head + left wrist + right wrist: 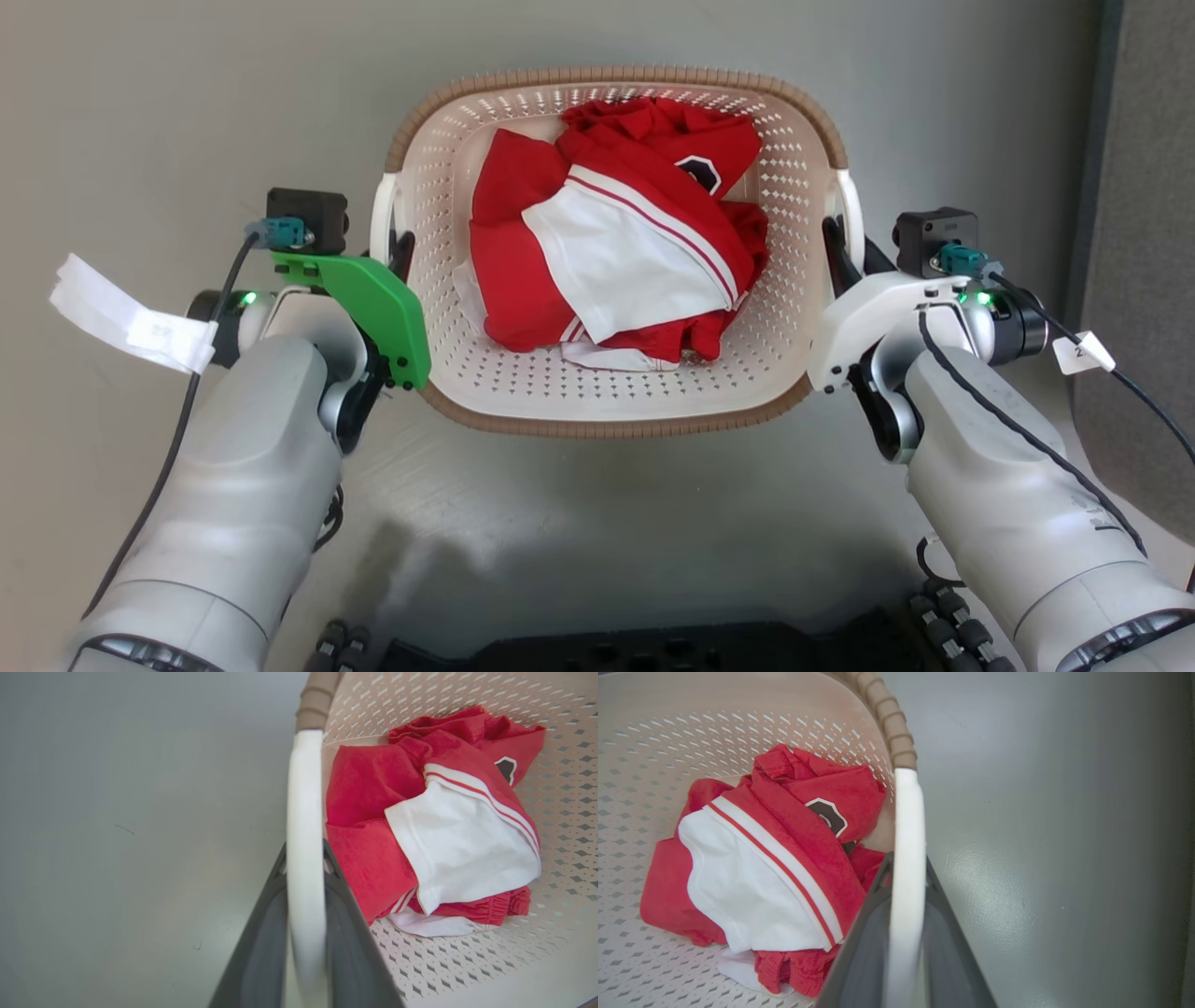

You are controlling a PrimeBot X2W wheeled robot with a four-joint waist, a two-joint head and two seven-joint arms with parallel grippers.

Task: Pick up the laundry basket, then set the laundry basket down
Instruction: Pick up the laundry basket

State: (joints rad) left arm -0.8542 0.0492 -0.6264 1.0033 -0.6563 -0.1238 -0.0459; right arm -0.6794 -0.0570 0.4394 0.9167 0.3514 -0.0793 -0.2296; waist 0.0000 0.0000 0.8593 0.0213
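left pincer [304,854]: both dark fingers are clamped on the white left handle [303,788]. right pincer [908,865]: clamped likewise on the white right handle [908,812]. the laundry basket [607,425] is between the two pincers, directly ahead of the robot, opening upward. long axis: left to right, handle to handle. contents: red and white clothes [616,233]. below: smooth grey floor [140,112] with soft glare; contact with it cannot be confirmed. a darker grey panel [1148,187] borders the right edge.
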